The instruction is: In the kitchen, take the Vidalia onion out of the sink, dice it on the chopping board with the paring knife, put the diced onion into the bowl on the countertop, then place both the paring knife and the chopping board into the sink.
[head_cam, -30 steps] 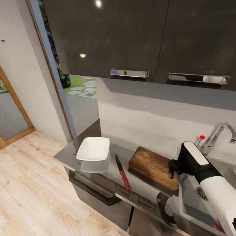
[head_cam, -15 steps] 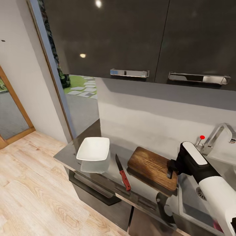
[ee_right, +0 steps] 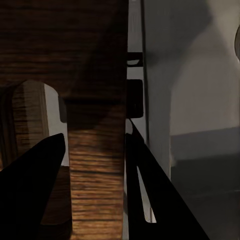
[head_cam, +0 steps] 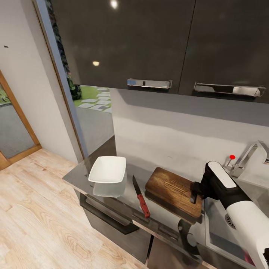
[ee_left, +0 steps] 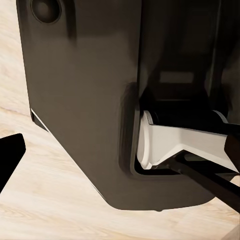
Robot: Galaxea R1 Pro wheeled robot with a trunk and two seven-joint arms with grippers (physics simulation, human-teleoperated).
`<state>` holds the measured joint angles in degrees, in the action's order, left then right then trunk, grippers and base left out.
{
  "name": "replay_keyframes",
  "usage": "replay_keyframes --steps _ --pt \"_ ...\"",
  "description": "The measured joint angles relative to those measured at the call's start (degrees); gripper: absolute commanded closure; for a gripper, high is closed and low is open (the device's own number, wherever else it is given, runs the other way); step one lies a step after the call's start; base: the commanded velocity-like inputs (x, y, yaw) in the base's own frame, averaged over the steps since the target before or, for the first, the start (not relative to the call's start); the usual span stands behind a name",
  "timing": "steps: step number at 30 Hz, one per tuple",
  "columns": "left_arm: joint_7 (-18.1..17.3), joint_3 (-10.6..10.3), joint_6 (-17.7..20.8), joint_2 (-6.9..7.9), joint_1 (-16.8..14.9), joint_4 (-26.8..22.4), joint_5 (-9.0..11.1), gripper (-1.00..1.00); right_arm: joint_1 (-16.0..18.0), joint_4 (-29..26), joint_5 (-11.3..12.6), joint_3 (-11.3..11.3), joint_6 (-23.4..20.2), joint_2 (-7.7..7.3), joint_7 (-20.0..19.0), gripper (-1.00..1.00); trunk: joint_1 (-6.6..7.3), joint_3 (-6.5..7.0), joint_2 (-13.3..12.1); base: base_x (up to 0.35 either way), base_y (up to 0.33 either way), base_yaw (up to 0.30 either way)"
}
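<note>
The dark wooden chopping board (head_cam: 170,188) lies on the grey countertop (head_cam: 80,175), its right end beside the sink (head_cam: 220,228). My right gripper (head_cam: 195,192) is shut on that end. In the right wrist view its fingers (ee_right: 35,170) clamp the strip of board (ee_right: 95,75) next to the handle slot. The paring knife (head_cam: 141,196), dark blade and red handle, lies left of the board. Further left stands the white square bowl (head_cam: 108,170). The Vidalia onion is partly in view in the sink. My left gripper (ee_left: 115,172) hangs open beside the robot's dark base, above the wooden floor.
Glossy black upper cabinets (head_cam: 149,41) with chrome handles hang over the counter. The chrome tap (head_cam: 252,151) and red knob (head_cam: 232,157) stand behind the sink. The counter ends at the left, near a doorway (head_cam: 89,108), with wood floor (head_cam: 37,216) below.
The right gripper has pulled the board's right end slightly left, away from the sink. The camera has shifted a little. Knife and bowl stay put.
</note>
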<state>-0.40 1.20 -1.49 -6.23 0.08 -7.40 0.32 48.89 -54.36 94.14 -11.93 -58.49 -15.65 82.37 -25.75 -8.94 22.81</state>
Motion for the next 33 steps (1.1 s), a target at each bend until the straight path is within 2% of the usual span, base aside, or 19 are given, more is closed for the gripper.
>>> replay_keyframes --steps 6,33 --pt "0.0 0.0 0.0 0.00 0.0 0.0 0.0 -1.00 0.0 0.0 0.0 0.0 0.0 0.00 0.0 1.00 0.00 0.00 0.0 0.000 -0.100 0.000" --pt "0.0 0.0 0.0 0.00 0.0 0.0 0.0 -1.00 0.0 0.0 0.0 0.0 0.0 0.00 0.0 1.00 0.00 -0.29 0.0 0.000 -0.002 0.030"
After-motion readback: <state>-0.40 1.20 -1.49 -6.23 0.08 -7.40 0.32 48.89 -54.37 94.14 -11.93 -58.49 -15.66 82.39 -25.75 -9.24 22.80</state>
